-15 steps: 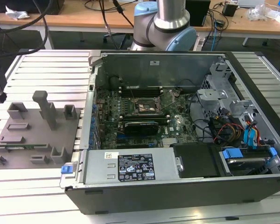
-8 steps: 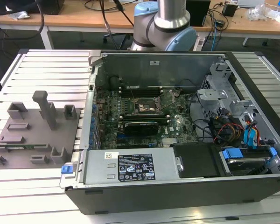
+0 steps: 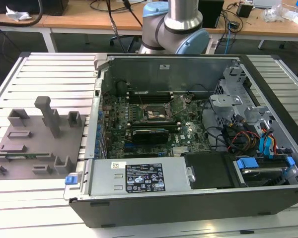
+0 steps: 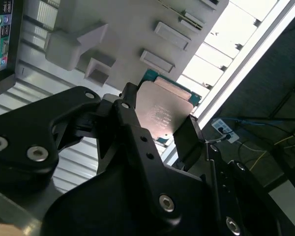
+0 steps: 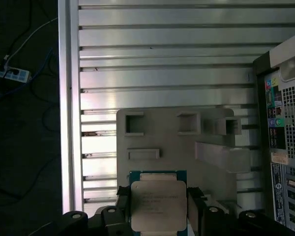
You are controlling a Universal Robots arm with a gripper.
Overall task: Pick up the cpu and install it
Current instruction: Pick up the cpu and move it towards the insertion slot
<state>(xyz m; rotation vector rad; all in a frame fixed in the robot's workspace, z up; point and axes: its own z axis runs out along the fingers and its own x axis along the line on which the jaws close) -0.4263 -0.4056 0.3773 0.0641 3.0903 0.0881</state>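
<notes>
The cpu (image 5: 158,206), a flat square chip with a shiny metal top and a thin green rim, sits between the black fingers (image 5: 194,201) of my gripper (image 5: 158,196). They press on two opposite edges, so the gripper is shut on it. In the second wrist view the cpu (image 4: 162,110) shows the same way inside the gripper (image 4: 157,118), held high above the grey tray (image 4: 118,29). The dark cpu socket (image 3: 158,115) with its metal frame lies on the motherboard in the open computer case (image 3: 188,148).
The grey tray (image 3: 35,148) with raised blocks lies on the slatted metal table at the exterior view's left, beside the case. The case's rear ports (image 5: 285,147) border the tray. Beyond the table edge (image 5: 64,98), cables lie on the dark floor. The arm's base (image 3: 176,25) stands behind the case.
</notes>
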